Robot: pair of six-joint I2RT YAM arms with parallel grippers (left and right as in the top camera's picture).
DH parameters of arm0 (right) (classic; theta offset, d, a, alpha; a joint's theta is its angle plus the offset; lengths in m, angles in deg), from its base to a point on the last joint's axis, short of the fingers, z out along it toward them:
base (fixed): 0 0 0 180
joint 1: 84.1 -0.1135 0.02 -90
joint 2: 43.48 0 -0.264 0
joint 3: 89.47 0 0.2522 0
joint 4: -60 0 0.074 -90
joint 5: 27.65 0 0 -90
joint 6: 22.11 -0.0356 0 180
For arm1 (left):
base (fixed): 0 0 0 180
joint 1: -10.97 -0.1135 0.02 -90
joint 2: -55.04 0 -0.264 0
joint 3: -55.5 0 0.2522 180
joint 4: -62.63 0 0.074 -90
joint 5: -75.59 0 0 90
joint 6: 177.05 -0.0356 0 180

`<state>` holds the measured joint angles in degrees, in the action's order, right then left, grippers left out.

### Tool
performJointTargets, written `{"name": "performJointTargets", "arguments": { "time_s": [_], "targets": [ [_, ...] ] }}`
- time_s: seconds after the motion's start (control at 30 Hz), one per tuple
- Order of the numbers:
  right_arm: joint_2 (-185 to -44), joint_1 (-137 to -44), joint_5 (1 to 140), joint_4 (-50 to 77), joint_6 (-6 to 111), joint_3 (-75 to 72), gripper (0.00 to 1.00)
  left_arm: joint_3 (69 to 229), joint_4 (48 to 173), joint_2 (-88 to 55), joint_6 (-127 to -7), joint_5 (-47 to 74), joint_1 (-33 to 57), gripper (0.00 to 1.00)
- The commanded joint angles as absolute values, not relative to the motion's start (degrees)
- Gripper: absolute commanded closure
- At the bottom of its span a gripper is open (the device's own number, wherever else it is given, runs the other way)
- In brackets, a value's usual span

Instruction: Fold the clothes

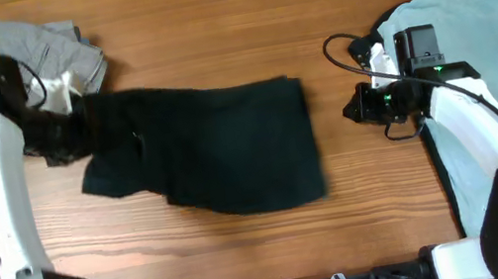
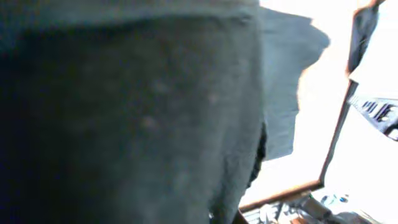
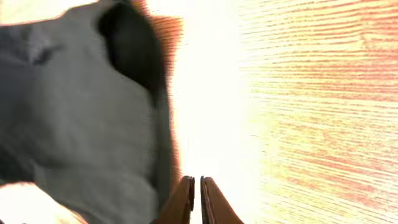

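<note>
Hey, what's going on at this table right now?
A two-armed robot is working on laundry. Its left gripper is at the left end of the large black fabric garment, which lies across the middle of the wooden table. Black cloth fills that wrist's view, so the grip can't be confirmed. The right gripper hovers over bare wood beside the garment, fingers shut and empty. A crumpled grey garment and a pale blue T-shirt wait at the sides.

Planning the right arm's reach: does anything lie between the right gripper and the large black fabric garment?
Nothing visible: only bare wooden table separates the right gripper from the large black fabric garment and its right edge.
</note>
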<state>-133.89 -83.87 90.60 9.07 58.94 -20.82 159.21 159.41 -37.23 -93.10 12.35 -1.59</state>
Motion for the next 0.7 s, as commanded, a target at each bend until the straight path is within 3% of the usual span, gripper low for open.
{"name": "performJointTargets", "arguments": {
  "time_s": [0.0, 0.23, 0.3, 0.33, 0.37, 0.4, 0.5, 0.57, 0.67],
  "targets": [
    [-133.26, -84.24, 90.45, 9.16, 58.72, -20.14, 0.91, 162.09, 156.94, -37.21, -87.48, 10.21, 5.91, 0.96],
    [-133.26, -84.24, 90.45, 9.33, 58.70, -20.14, 0.91, 162.05, 146.58, -53.40, -75.57, 5.25, 29.21, 0.96],
    [-133.26, -84.24, 90.45, 9.36, 58.70, -20.14, 0.91, 162.05, 143.66, -57.36, -72.53, 5.47, 34.21, 0.91],
    [-133.26, -84.24, 90.45, 9.36, 58.72, -20.14, 0.91, 162.05, 142.74, -58.76, -71.15, 5.42, 36.29, 0.76],
    [-133.26, -84.24, 90.45, 9.36, 58.70, -20.14, 0.91, 162.05, 141.19, -60.94, -68.48, 5.45, 39.92, 0.55],
    [-133.26, -84.24, 90.45, 9.36, 58.70, -20.14, 0.90, 162.05, 140.33, -61.84, -68.16, 5.45, 42.00, 0.00],
    [-133.26, -84.24, 90.47, 9.36, 58.83, -20.14, 0.64, 163.30, 141.16, -61.75, -68.09, 4.86, 44.38, 0.00],
    [-133.23, -84.26, 91.35, 9.36, 59.45, -20.14, 0.60, 168.69, 147.02, -60.57, -68.18, 5.86, 41.93, 0.00],
    [-133.23, -84.89, 104.96, 9.12, 67.86, -20.12, 0.60, 178.16, 155.76, -56.92, -70.32, 2.49, 36.07, 0.00]
  ]
}}
